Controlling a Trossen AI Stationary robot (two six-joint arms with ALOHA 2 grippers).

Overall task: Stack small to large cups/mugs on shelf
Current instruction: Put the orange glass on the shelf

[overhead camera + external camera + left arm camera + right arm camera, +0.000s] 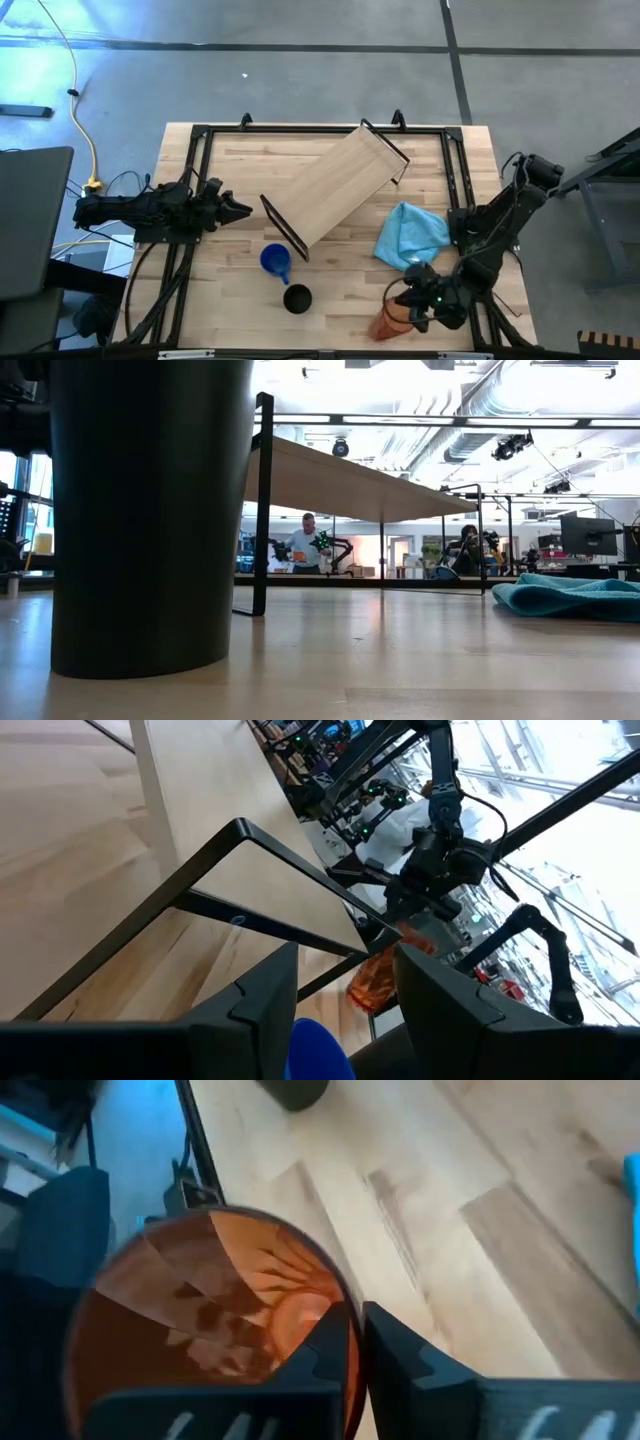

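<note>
The translucent orange-red tumbler (pixel 387 321) is at the table's near right, with my right gripper (pixel 407 303) shut on its rim; the right wrist view looks down into it (pixel 200 1330). The black cup (pixel 297 298) and the blue mug (pixel 276 261) stand on their bases near the middle front. The shelf (pixel 335 186) stands aslant on its black brackets at the table's centre. My left gripper (pixel 238 210) waits open at the left, clear of everything, pointing toward the shelf's near bracket (pixel 250 870). My right gripper pinches the tumbler's wall at the rim (pixel 345 1305), one finger (pixel 325 1350) inside the tumbler and the other outside. The fingers slant down from the table's right side. Whether the tumbler's base rests on the table I cannot tell.
A light blue cloth (pixel 411 236) lies crumpled on the right, between the shelf and my right arm. Black rails (pixel 455 170) frame the tabletop. Bare wood lies in front of the shelf, around the black cup (pixel 150 510).
</note>
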